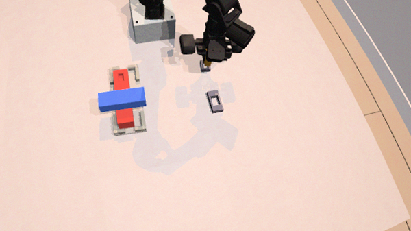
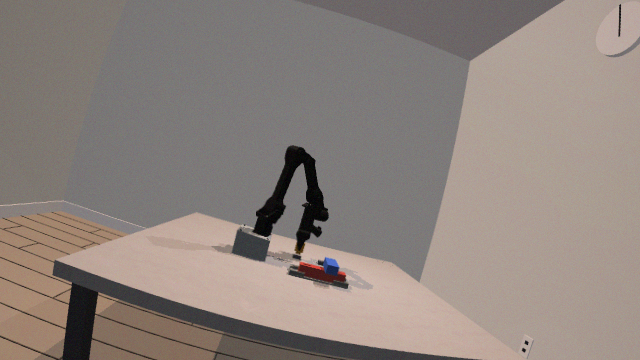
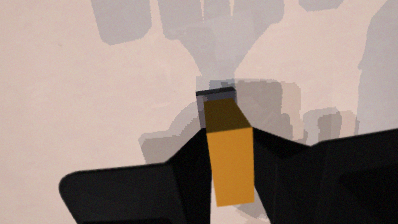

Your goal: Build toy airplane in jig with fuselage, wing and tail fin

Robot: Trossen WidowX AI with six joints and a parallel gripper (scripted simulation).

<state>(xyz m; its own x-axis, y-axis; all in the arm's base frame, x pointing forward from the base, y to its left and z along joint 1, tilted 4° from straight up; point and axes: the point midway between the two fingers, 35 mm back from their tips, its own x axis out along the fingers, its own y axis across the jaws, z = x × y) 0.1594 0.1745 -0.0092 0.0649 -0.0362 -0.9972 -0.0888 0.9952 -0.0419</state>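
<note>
Black arm (image 1: 224, 8) (image 2: 296, 151), arched high over the counter (image 1: 276, 159) (image 2: 200, 280), forearm descending steeply; pincer (image 1: 207, 62) (image 2: 299, 246) (image 3: 222, 132) pointing downward, pinching the orange tail fin (image 1: 208, 63) (image 2: 299, 248) (image 3: 231, 165) at a small dark holder (image 1: 205, 68) (image 2: 296, 256) (image 3: 202, 110). In the top view, left of it, the blue wing (image 1: 122, 99) (image 2: 331, 266) crosses the red fuselage (image 1: 126, 117) (image 2: 311, 271) in the cradle (image 1: 142, 130) (image 2: 295, 273).

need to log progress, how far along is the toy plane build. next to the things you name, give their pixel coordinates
Done, by the look: the red block fuselage (image 1: 125, 117) (image 2: 312, 271) lies in the grey jig (image 1: 140, 130) (image 2: 340, 285), blue bar wing (image 1: 122, 98) (image 2: 330, 266) across it. In hand: the yellow tail fin (image 1: 207, 63) (image 3: 231, 165), gripped. Left: fitting it into the open socket, releasing and moving clear.
</note>
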